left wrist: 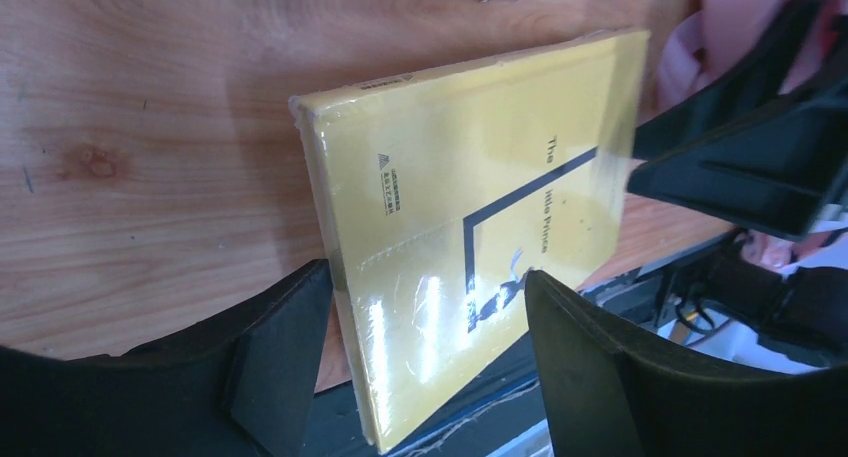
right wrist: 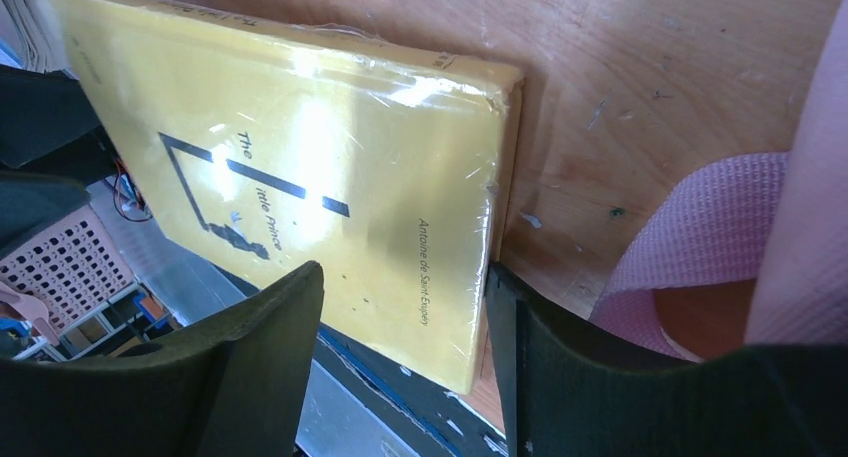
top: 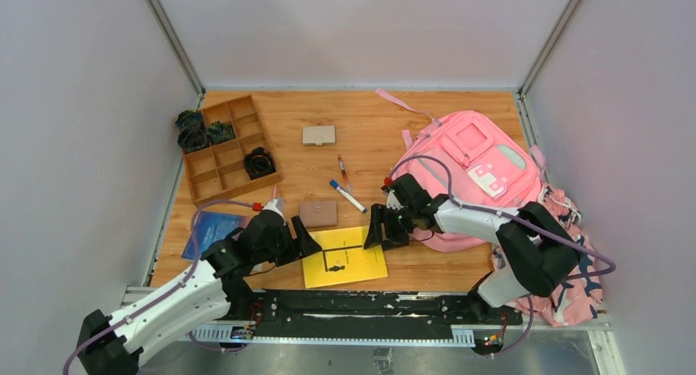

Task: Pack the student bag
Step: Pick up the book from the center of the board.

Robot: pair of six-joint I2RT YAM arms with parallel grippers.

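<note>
Pink student bag (top: 472, 174) at 3 o'clock on the counter (top: 369, 121), lying front-up, white-grey patch showing, one strap trailing toward 12. Inside of it: no view in, can't tell. At its 5 o'clock side, a pink-white-navy cloth bundle (top: 574, 289) slumps at the counter's edge, partly hidden by the right arm.

Right claw (top: 379, 227) sits low just off the bag's 9 o'clock side, fingers spread over the far-right corner of a yellow book (top: 345, 258), pinching nothing. Left claw (top: 305, 242) faces it at the book's left edge, also spread; whether it touches the cover, can't tell. Book's shrink-wrapped, flat at 6 o'clock.

Wooden tray (top: 230, 149) at 10 o'clock, divided into cells: dark coiled bits in the far-left cells, another in a right-hand cell. Mid-counter: two tan cases (top: 318, 134), a blue-capped marker (top: 348, 196), a red pen (top: 342, 171). Blue booklet (top: 215, 231) at 8 o'clock, under the left arm.

Wood-grain top, pale grey walls on 3 sides, metal corner posts, black rail along the near edge.
</note>
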